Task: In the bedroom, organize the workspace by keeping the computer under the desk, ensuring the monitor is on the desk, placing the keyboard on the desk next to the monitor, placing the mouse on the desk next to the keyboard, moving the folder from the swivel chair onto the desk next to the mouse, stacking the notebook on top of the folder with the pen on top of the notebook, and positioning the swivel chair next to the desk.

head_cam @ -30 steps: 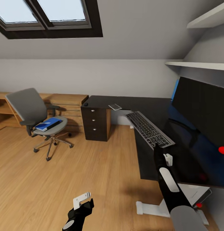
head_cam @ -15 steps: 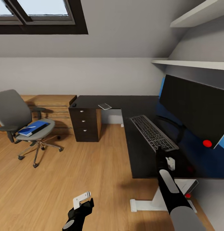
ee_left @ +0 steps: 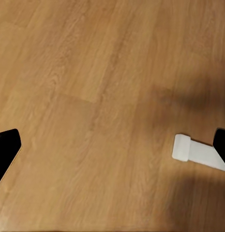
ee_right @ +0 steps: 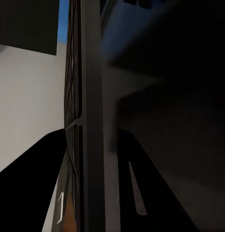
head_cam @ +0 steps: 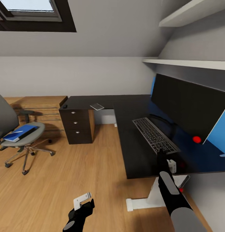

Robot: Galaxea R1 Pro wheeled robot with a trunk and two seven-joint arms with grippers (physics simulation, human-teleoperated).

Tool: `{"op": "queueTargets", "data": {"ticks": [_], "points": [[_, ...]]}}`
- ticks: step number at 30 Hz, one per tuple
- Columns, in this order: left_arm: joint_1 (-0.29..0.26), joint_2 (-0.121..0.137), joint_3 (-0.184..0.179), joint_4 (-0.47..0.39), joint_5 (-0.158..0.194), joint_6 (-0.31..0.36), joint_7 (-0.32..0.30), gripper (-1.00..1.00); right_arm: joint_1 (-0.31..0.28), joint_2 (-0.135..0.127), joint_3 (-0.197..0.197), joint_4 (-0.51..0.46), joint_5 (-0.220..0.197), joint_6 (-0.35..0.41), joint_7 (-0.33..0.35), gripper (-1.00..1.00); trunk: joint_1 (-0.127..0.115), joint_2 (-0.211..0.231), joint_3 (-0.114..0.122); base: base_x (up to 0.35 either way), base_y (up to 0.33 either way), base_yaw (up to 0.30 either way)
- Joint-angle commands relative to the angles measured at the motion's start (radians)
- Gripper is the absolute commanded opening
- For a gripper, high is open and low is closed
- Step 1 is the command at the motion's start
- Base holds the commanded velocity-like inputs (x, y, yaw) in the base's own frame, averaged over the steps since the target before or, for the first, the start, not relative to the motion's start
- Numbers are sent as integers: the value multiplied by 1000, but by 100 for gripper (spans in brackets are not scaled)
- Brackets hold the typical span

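My view has swung toward the desk [head_cam: 138,161] over the last second, and the swivel chair [head_cam: 15,129] has slid to the edge of my sight. My right pincer [head_cam: 161,154] sits at the near end of the keyboard [head_cam: 155,135], both fingers astride its edge; I judge it is closed on the keyboard, which is held just above the desk in front of the monitor [head_cam: 186,106]. This suggests the keyboard is being settled into place. My left pincer [head_cam: 82,200] hangs low over the wooden floor [ee_left: 93,96], fingers spread wide and holding nothing. Far across the desk from the keyboard lies the small grey notebook [head_cam: 97,106]. The blue folder [head_cam: 20,132] rests on the chair seat, well apart from the desk, a whitish pen [head_cam: 16,132] on it. Open floor lies between chair and desk.
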Motion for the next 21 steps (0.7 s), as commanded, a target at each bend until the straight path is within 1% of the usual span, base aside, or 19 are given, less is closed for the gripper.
{"op": "queueTargets", "data": {"ticks": [1, 7, 14, 16, 21], "points": [[-1, 1, -4, -1, 8, -8, 4, 100, -1, 1, -1, 0, -10, -2, 5, -100, 0, -1, -1, 173, 226, -19], [-2, 1, -4, -1, 8, -8, 4, 100, -1, 1, 0, 0, -11, -2, 5, -100, 0, -1, -1, 185, 283, -3], [-2, 1, -4, -1, 8, -8, 3, 100, -1, 2, 0, 0, -11, -2, 4, -100, 0, -1, -1, 244, 248, 0], [-2, 1, -4, -1, 8, -8, 2, 100, -1, 2, 0, 0, -11, -2, -3, -100, 0, -1, -1, 298, 147, 0], [-2, 1, -4, 0, 9, -8, 2, 100, -1, 3, 0, 0, -10, -3, -57, -100, 0, -1, -1, 312, 46, 0]]}}
